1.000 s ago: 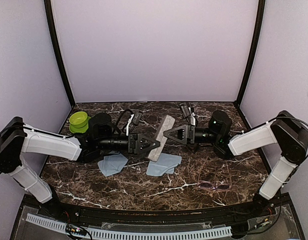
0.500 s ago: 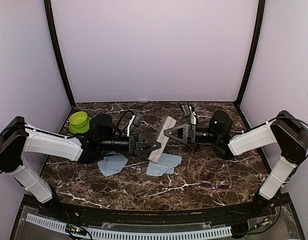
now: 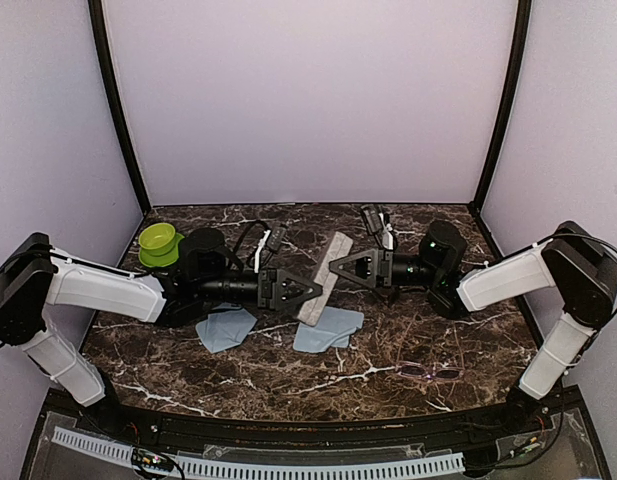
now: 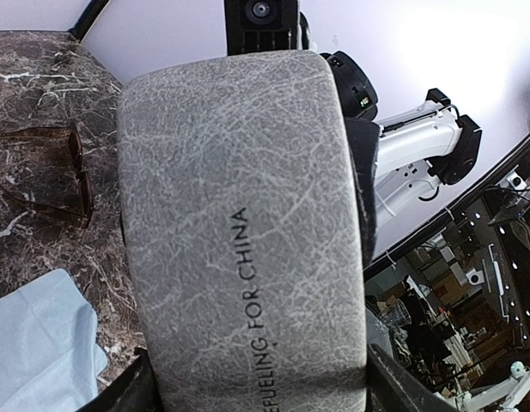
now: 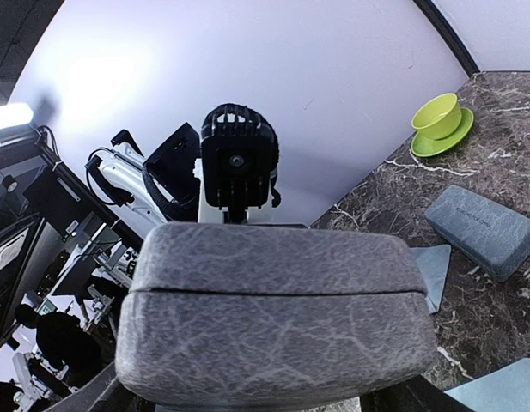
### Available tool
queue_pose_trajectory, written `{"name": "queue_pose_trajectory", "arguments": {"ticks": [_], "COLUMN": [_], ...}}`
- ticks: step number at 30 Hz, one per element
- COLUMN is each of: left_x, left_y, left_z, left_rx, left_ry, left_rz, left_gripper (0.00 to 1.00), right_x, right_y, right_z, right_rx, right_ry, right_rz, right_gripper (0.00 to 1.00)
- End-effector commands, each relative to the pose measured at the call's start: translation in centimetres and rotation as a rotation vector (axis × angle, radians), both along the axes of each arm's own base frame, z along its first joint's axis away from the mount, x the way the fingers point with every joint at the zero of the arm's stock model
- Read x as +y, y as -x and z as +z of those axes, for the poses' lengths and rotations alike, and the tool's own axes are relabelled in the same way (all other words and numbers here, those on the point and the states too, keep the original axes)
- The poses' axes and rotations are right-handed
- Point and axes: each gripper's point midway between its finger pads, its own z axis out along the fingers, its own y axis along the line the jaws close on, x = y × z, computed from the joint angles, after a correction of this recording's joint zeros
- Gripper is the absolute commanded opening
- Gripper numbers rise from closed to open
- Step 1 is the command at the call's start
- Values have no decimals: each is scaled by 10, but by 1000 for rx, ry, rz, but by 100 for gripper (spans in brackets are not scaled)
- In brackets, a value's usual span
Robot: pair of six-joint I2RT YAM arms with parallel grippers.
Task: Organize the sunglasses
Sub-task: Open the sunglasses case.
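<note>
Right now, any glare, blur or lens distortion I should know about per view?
Top external: even light, no strong glare, thin pink-purple sunglasses small and faint. Left wrist: fisheye bend, grey textured hard case fills frame, its print legible, wall top right blown out. Right wrist: same fisheye, bright patch upper left, lime green bowl sharp.

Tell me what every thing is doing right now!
Grey case: closed, held up, clamped in left jaws; right jaws around its other end, grip unclear.
Blue-grey case: closed, lying flat.
Pink sunglasses: lying on table.
Brown sunglasses: lying on table.
Blue cloths: spread flat.
Green cup: upright on saucer.
</note>
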Motion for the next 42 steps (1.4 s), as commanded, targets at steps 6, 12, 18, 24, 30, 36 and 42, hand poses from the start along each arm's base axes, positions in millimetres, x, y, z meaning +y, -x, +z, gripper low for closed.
{"name": "queue_pose_trajectory", "arguments": {"ticks": [6, 12, 18, 24, 30, 36, 42], "left_x": [4, 7, 10, 12, 17, 23, 28], "left_y": [2, 5, 9, 15, 10, 1, -10], "left_z": [14, 14, 18, 15, 8, -3, -20], "left_rx": [-34, -33, -31, 3, 73, 126, 160], "left_ry": [53, 65, 68, 67, 90, 80, 17], "left_rz": [9, -1, -47, -108, -112, -75, -8], "left_gripper": [0, 0, 0, 0, 0, 0, 3], "right_x": [-1, -8, -9, -13, -15, -18, -20], "right_y": [9, 8, 5, 10, 20, 27, 34], "right_z": [4, 5, 0, 2, 6, 9, 14], "right_rx": [-50, -72, -132, -179, -207, -228, -245], "right_ry": [-31, -25, 44, 72, 49, 34, 10], "right_rz": [39, 44, 45, 59, 104, 135, 156], "right_gripper": [65, 49, 21, 0, 0, 0, 0]}}
